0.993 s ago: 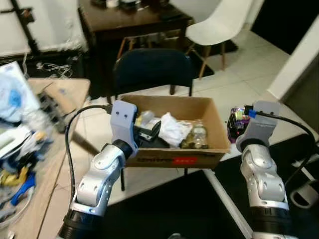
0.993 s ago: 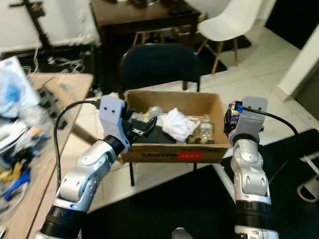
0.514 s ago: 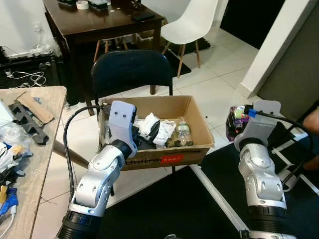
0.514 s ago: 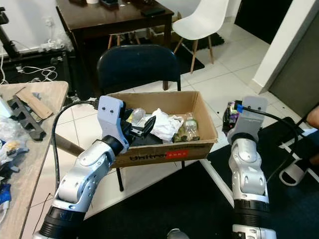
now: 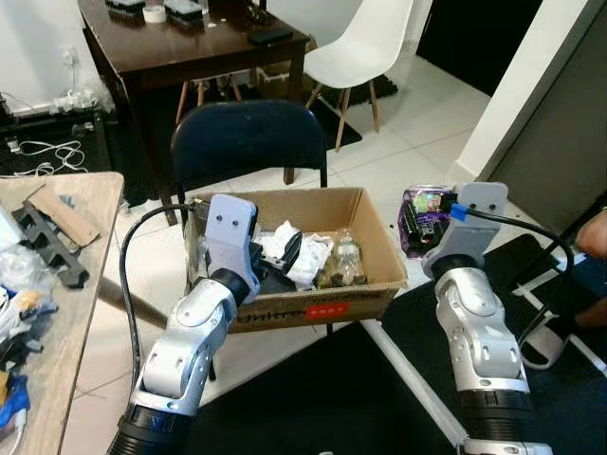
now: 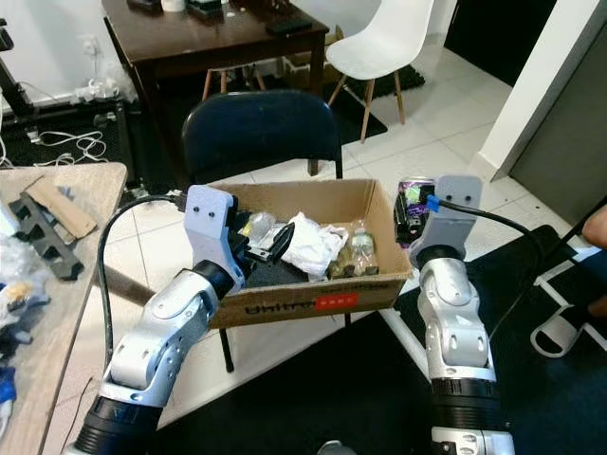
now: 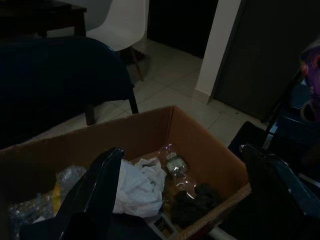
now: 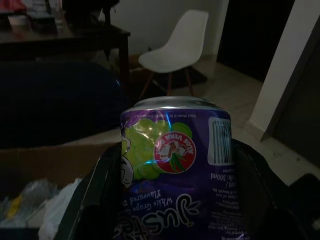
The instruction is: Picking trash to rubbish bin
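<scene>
My left gripper (image 6: 261, 245) hovers over the near-left corner of the cardboard box (image 5: 379, 248), fingers spread and empty. The box already holds crumpled paper (image 5: 305, 254) and bottles. My right gripper (image 5: 417, 216) clamps a purple drink can (image 8: 175, 165) just outside the box's right wall. Remaining, in my judgement: carry the can over the rim and release.

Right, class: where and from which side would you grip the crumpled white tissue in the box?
Pinch the tissue at its raised, bunched top, coming from above. It lies among other trash inside the cardboard box, whose walls block a sideways approach. The left gripper, open over the box, is nearest; the right gripper holds a can.
</scene>
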Controlling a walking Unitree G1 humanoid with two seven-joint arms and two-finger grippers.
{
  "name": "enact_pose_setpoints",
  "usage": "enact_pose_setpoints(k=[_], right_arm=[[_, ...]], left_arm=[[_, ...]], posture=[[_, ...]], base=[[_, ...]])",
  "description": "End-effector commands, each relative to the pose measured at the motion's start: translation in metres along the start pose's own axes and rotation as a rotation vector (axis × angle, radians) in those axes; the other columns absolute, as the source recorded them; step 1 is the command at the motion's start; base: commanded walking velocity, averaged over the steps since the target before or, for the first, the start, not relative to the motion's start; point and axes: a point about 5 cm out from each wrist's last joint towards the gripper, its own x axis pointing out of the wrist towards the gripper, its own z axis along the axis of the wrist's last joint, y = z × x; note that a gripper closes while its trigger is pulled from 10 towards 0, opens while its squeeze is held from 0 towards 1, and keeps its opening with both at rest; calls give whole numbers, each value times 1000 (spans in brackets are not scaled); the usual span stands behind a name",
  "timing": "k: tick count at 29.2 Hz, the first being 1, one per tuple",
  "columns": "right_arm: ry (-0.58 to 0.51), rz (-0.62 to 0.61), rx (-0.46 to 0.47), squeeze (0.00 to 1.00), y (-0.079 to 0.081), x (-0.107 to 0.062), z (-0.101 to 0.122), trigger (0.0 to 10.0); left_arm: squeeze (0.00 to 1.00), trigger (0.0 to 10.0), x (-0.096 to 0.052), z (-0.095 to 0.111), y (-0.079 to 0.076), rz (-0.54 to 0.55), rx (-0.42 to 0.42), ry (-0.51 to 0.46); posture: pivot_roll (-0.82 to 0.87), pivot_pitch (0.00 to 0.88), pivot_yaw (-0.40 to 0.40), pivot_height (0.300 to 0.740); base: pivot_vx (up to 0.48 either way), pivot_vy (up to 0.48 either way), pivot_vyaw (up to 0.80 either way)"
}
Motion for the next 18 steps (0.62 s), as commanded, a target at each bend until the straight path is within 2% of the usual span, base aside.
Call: enact_pose_setpoints(k=[1,14,18], right_arm=[[-19,10,8,0,1,-1,3,10000],[-21,53,14,0,8,1,3,10000],[-19,61,12,0,9,1,2,10000]], left_arm=[[0,10000,0,-2,-3,3,-15,-1],[0,10000,-1,-2,-3,8,-8,-5],[0,10000,-2,-1,-3,6,-7,-13]], posture=[[-27,105,-19,740],[-27,104,-27,740],[-27,104,-27,740]], base=[[379,0,0],[374,0,0],[0,0,0]])
